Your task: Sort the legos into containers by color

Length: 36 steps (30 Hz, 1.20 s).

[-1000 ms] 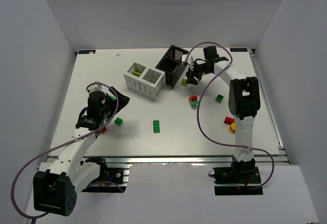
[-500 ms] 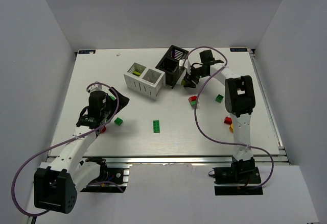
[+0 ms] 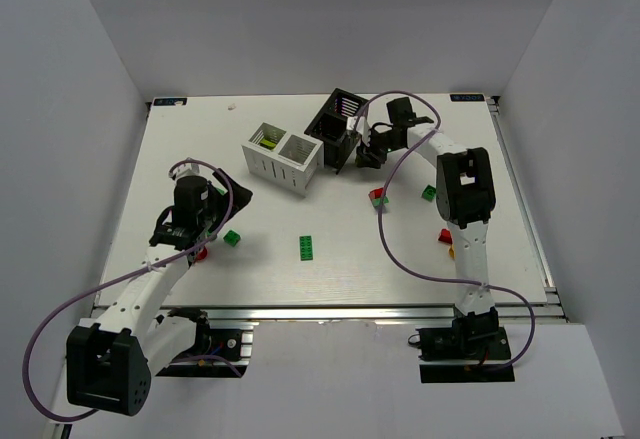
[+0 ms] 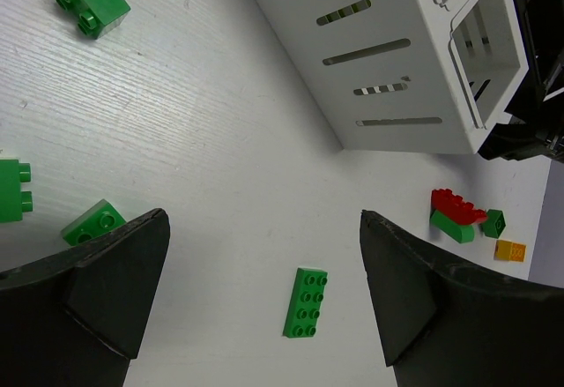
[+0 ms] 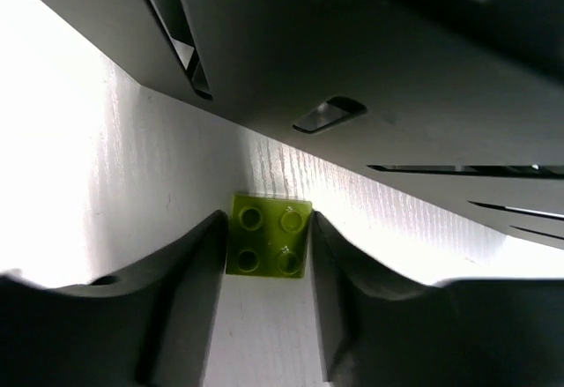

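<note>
Right wrist view: the right gripper [image 5: 269, 224] is clamped on a lime-green brick [image 5: 269, 235], 1 dark finger [image 5: 189, 290] pressed to each side. The brick is square with 4 studs facing up, so it has no long axis. It lies flat on the white grained table [image 5: 106, 158], just beside the foot of the black container [image 5: 397, 70], whose slotted wall leaves little room beyond it.

In the left wrist view, the left gripper [image 4: 264, 228] hangs over bare table with its jaws wide apart. Below it lies a glossy 2-by-4 dark green brick [image 4: 305, 302], its long axis running away from the table's near edge, with open room all around. The white container [image 4: 388, 61] stands further off, slats facing the camera. A red brick [image 4: 458, 204] rests on a green one past its corner.
</note>
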Each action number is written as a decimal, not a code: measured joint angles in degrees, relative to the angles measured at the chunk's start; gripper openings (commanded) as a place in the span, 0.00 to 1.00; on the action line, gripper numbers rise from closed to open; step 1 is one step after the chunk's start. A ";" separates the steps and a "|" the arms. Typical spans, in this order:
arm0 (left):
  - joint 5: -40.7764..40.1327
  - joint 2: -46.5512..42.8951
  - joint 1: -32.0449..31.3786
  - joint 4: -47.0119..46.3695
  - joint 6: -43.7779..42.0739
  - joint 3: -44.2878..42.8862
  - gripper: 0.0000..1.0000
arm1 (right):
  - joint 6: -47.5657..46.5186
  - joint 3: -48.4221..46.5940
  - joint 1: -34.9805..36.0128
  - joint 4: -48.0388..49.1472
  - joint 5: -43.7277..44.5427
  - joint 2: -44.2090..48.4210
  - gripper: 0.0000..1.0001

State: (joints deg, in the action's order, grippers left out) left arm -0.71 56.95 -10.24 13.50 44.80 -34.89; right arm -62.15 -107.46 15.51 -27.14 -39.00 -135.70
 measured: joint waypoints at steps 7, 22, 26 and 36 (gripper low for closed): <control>0.00 0.00 0.00 -0.11 0.00 0.00 0.98 | -0.72 2.67 -0.02 0.39 -0.13 1.64 0.10; -2.49 -5.25 0.00 0.07 -1.51 0.00 0.98 | 7.72 15.78 1.70 3.41 -8.81 29.57 0.00; -4.26 -7.21 0.00 1.73 -2.03 0.00 0.98 | 15.56 15.78 8.17 8.22 -8.46 31.87 0.00; -8.39 -11.10 0.00 7.39 -2.43 0.00 0.98 | 41.66 0.52 24.55 21.70 7.32 17.86 0.00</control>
State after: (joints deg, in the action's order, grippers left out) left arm -9.10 45.84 -10.24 20.88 42.37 -34.89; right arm -20.49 -106.94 40.05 -5.43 -31.68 -117.84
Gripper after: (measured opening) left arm 0.977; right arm 0.426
